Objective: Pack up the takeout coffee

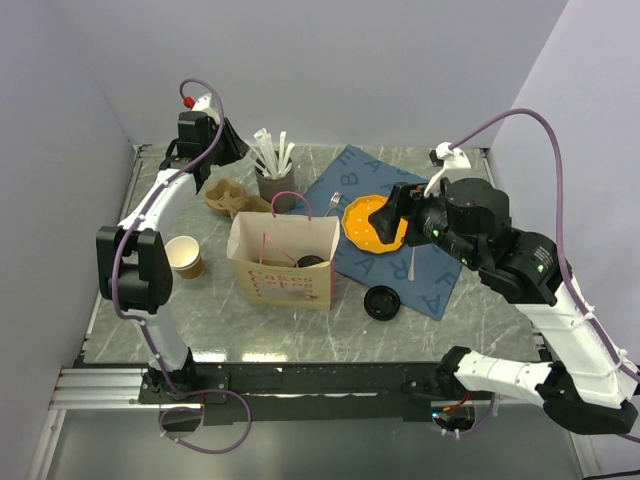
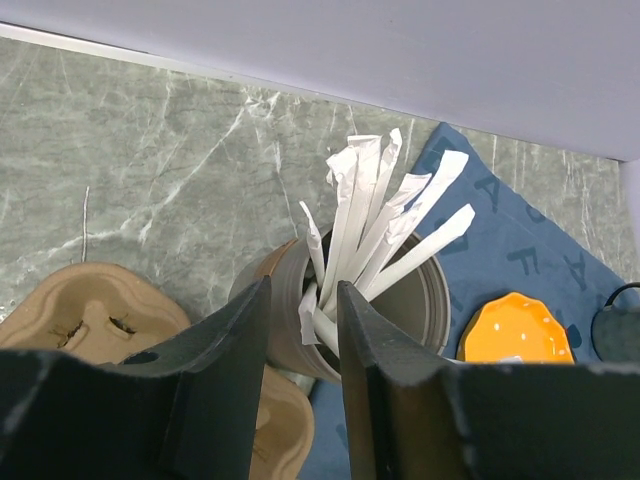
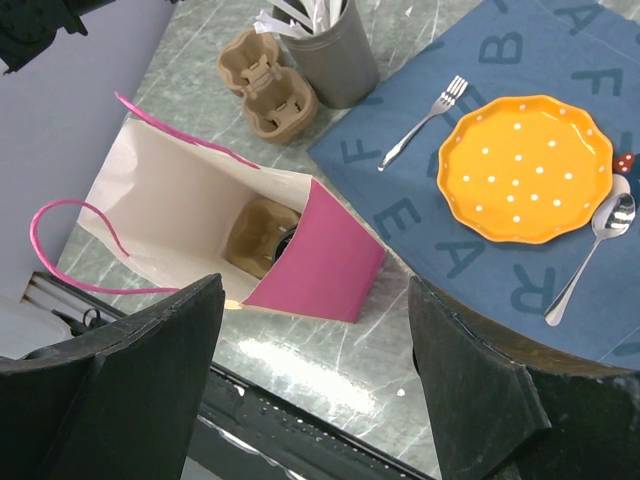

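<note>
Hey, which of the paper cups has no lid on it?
The cup standing on the table left of the paper bag; its pale inside shows. The takeout coffee, down inside the bag, has a black lid.

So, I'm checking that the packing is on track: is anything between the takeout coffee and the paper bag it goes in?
Nothing visible is. The takeout coffee seems already inside the open paper bag: only its black lid shows there, beside a cardboard carrier.
</note>
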